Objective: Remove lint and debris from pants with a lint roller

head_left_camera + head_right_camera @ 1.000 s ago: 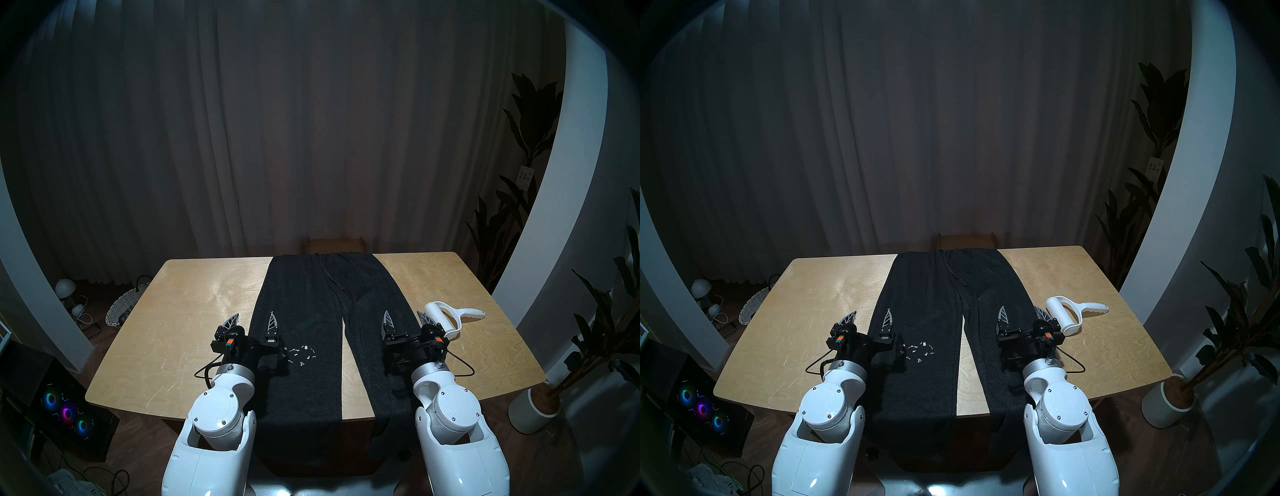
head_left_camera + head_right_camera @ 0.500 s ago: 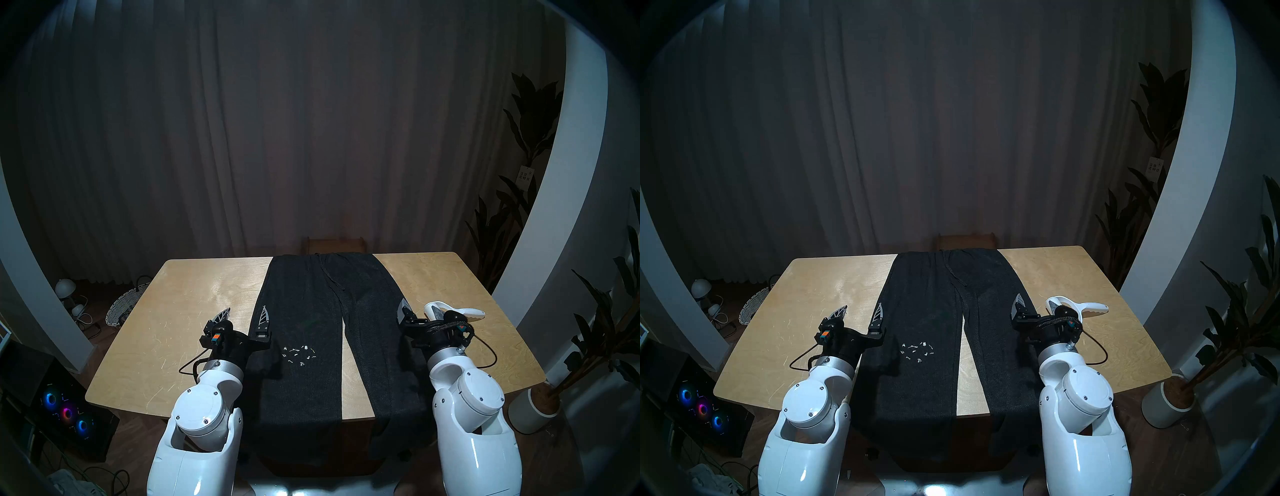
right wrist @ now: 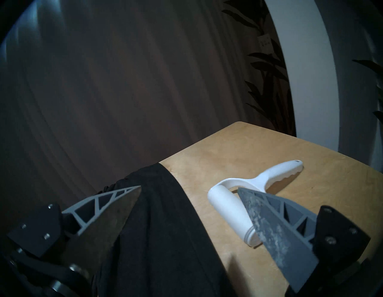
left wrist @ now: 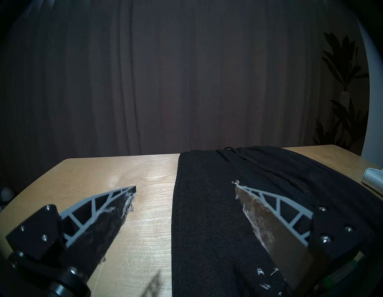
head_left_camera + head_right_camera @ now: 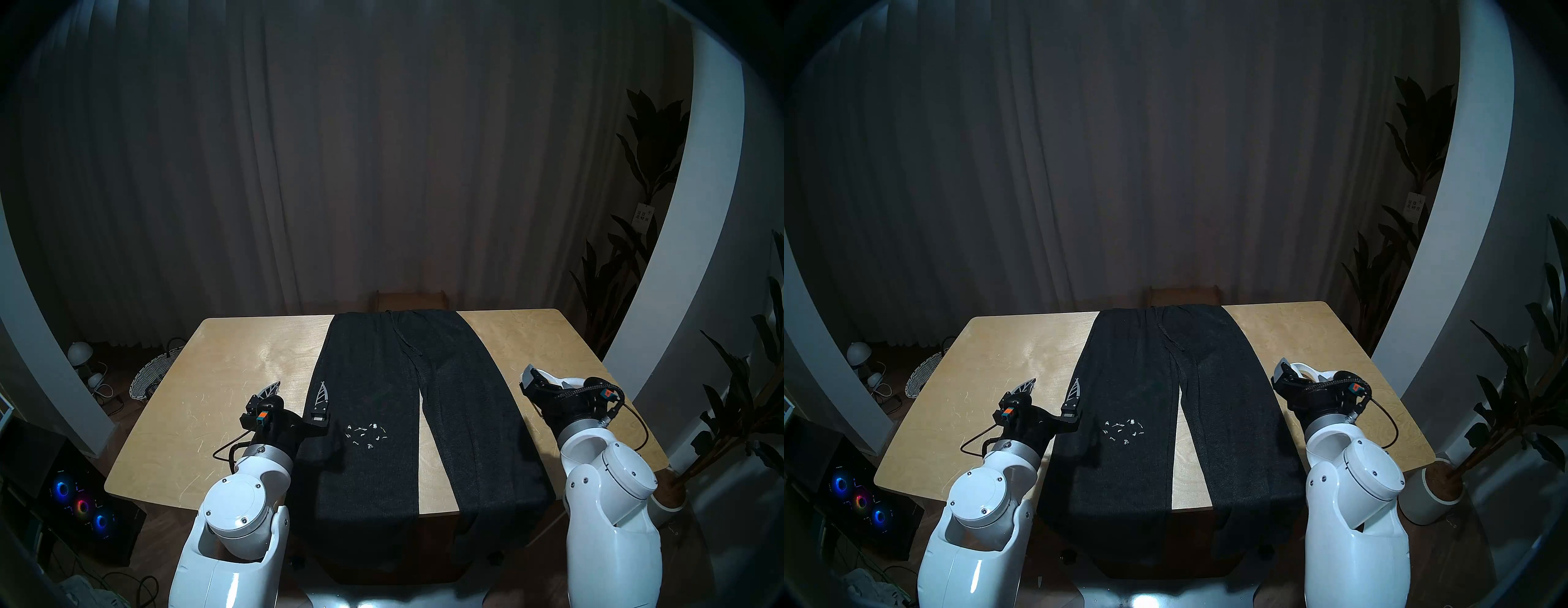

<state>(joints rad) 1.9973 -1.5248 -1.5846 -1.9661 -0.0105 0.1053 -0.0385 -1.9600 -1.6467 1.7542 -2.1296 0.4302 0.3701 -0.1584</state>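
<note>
Heavy dark pleated curtains (image 5: 339, 170) close off the room behind everything, with a broad white curved arch (image 5: 695, 237) sweeping down on the right past tall dark-leaved potted plants (image 5: 649, 178); a small paper tag hangs on one plant, its print too small to read. In front of the curtains stands the pale plywood counter (image 5: 237, 373) with rounded corners, its top scuffed with fine light scratches. Down its middle lie the long charcoal-black knit pants (image 5: 382, 424), drawstring waist at the far edge and both wide legs hanging over the near edge. The left gripper (image 5: 297, 387) hovers with its jaws spread wide and empty, straddling the outer hem of the left pant leg: one finger over bare wood, the other over the cloth. The right gripper (image 3: 188, 189) likewise holds nothing, its jaws wide apart, one finger above the right pant leg and the other above the all-white plastic lint roller (image 3: 230, 205), which lies on the bare counter just beside the pants, its ridged handle pointing away from the jaws. A dim computer case with three glowing rings (image 5: 80, 505) sits on the floor at the left, near a woven basket (image 5: 148, 378). The lint and debris (image 5: 365, 435), a small cluster of tiny white flecks, rests on the left pant leg just right of and slightly nearer than the left jaws.
</note>
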